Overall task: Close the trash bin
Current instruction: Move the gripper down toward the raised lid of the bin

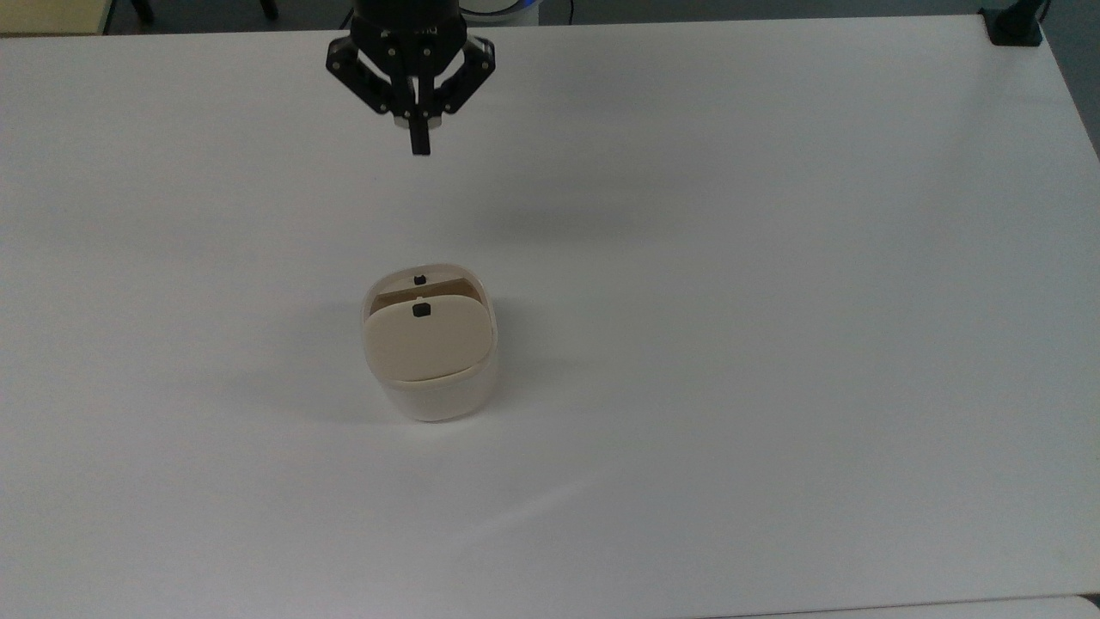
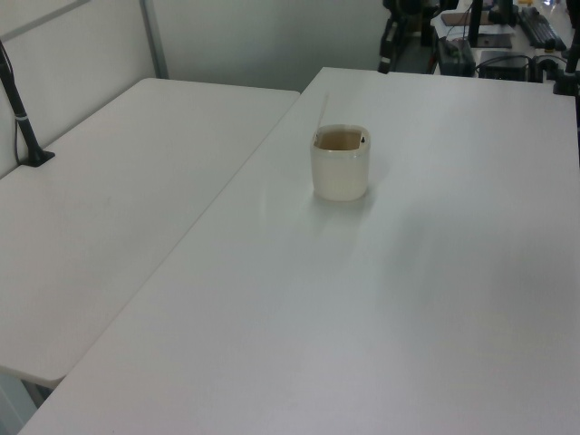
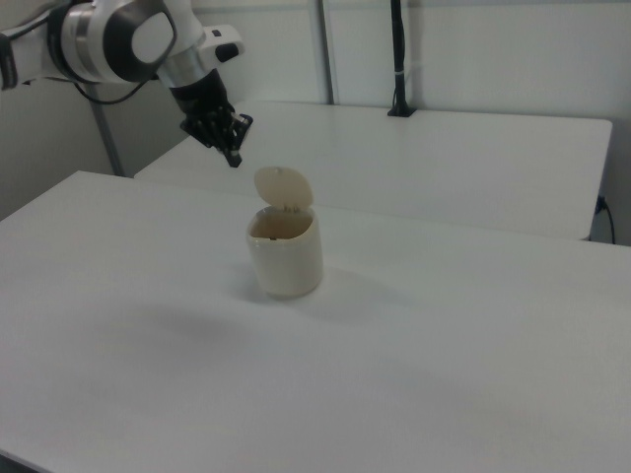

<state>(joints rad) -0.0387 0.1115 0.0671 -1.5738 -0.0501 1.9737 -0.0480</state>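
Gripper: the black two-finger gripper [image 1: 419,146] hangs above the white table [image 1: 773,301] near the far edge in the top view; in the right view the gripper [image 3: 235,156] sits at the end of the white arm [image 3: 118,39], up and to the right view's left of the bin; in the left view it appears as a dark shape [image 2: 388,45] at the top edge beyond the table
Jaws: drawn together; in the top view the fingertips meet in a single dark tip with no gap between them; nothing is held
Trash bin: the cream-white trash bin [image 1: 434,387] stands upright on the table, well apart from the jaws, lower in the top view and almost directly in line below the tip; in the left view the trash bin [image 2: 341,168] stands nearer the camera than the jaws
Lid: the beige lid [image 1: 425,344] is raised on its hinge; in the right view the lid [image 3: 283,187] stands nearly upright above the rim on the side away from the camera, just to the right view's right of the jaws and slightly lower than them; the opening beneath shows a brownish interior
Button: a small black square button [image 1: 421,310] sits near the lid's free edge, the edge facing the jaws in the top view; a second small black mark [image 1: 419,279] shows on the bin's rim, nearer the jaws
Contact: jaws clear of bin and lid
Surroundings: a second white table [image 2: 118,208] adjoins at the left view's left; a black clamp [image 1: 1014,26] is fixed at the table corner, far to the top view's right of the jaws
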